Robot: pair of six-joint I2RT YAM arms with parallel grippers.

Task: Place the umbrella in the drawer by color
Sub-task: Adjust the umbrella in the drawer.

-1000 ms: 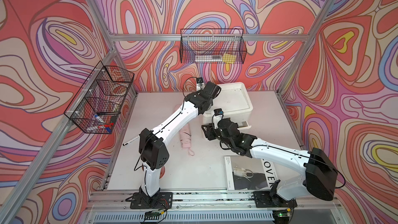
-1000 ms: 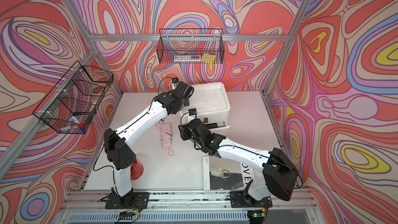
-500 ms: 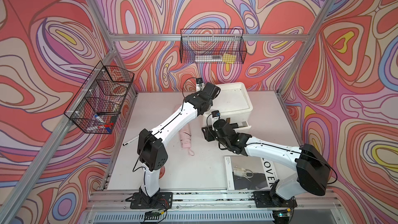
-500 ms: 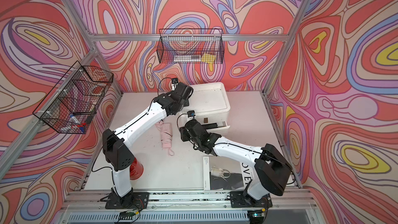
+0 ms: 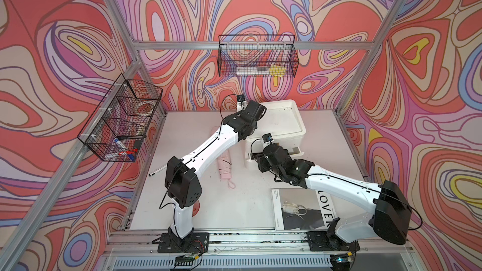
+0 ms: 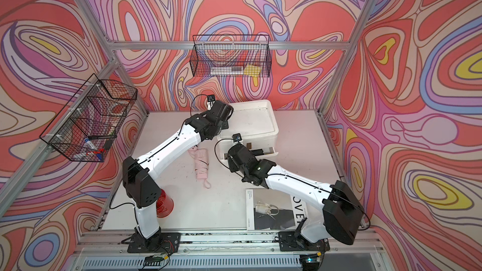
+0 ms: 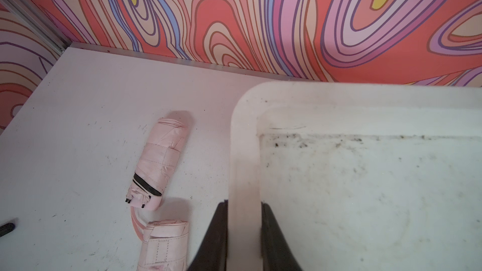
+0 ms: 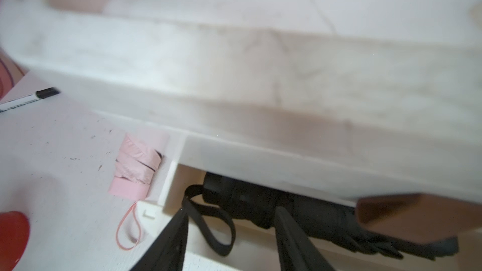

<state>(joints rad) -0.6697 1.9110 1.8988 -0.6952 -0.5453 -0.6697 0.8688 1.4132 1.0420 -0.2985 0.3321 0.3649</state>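
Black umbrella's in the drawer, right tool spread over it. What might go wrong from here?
1. The wrist strap of the black folded umbrella loops beside a finger of the right tool; withdrawing may snag it and drag the umbrella out.
2. The left tool clamps the rim of the white plastic drawer unit; letting go early may let the unit slide when the drawer is pushed shut.

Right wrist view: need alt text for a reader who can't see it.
A black folded umbrella lies in the open drawer of a white drawer unit, with the right gripper's black fingers spread either side of its strap end. A pink umbrella lies on the table beside the drawer.
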